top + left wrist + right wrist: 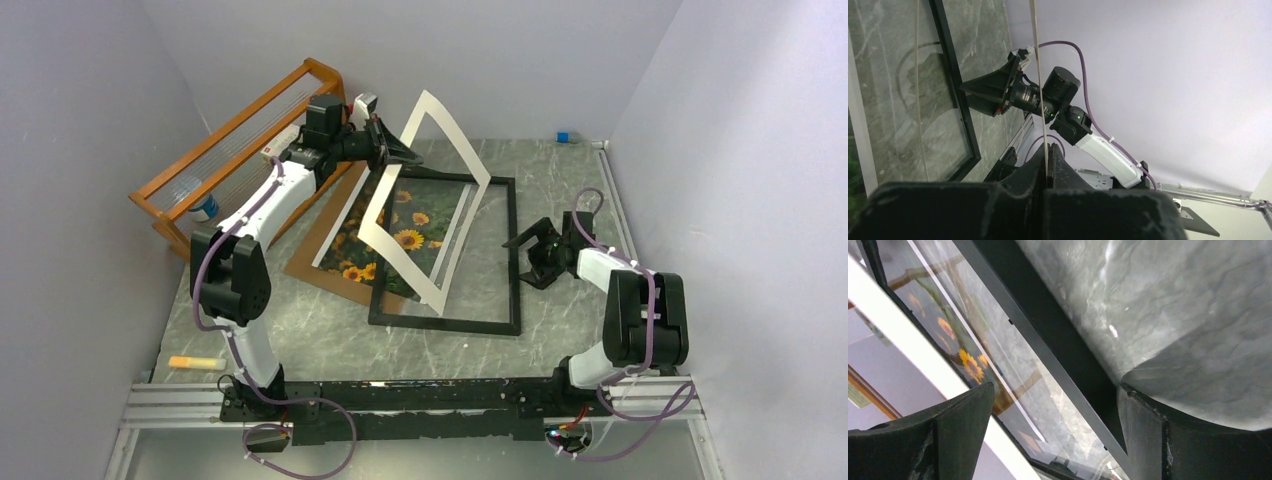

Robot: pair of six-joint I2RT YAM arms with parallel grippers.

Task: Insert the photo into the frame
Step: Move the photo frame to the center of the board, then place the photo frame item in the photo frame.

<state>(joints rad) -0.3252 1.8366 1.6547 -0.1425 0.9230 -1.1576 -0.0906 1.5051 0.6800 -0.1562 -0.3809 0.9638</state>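
The frame [515, 255], thin black border with glass, lies flat mid-table. The sunflower photo [408, 238] lies flat under the frame's left part and on a brown board. My left gripper [405, 155] is shut on the white mat border [398, 268] and holds it tilted up over the photo. In the left wrist view the mat's thin edge [1040, 100] is pinched at my gripper [1048, 162]. My right gripper [530, 250] stands open at the frame's right side. Its wrist view shows its jaws [1053, 405] straddling the black border [1058, 330], with sunflowers [970, 365] showing behind the glass.
An orange wooden rack [240, 125] stands at the back left with a small white-and-blue item [205, 208] beside it. The brown backing board [320, 260] lies under the photo's left side. An orange marker [195, 362] lies near the left arm's base. Walls close in on both sides.
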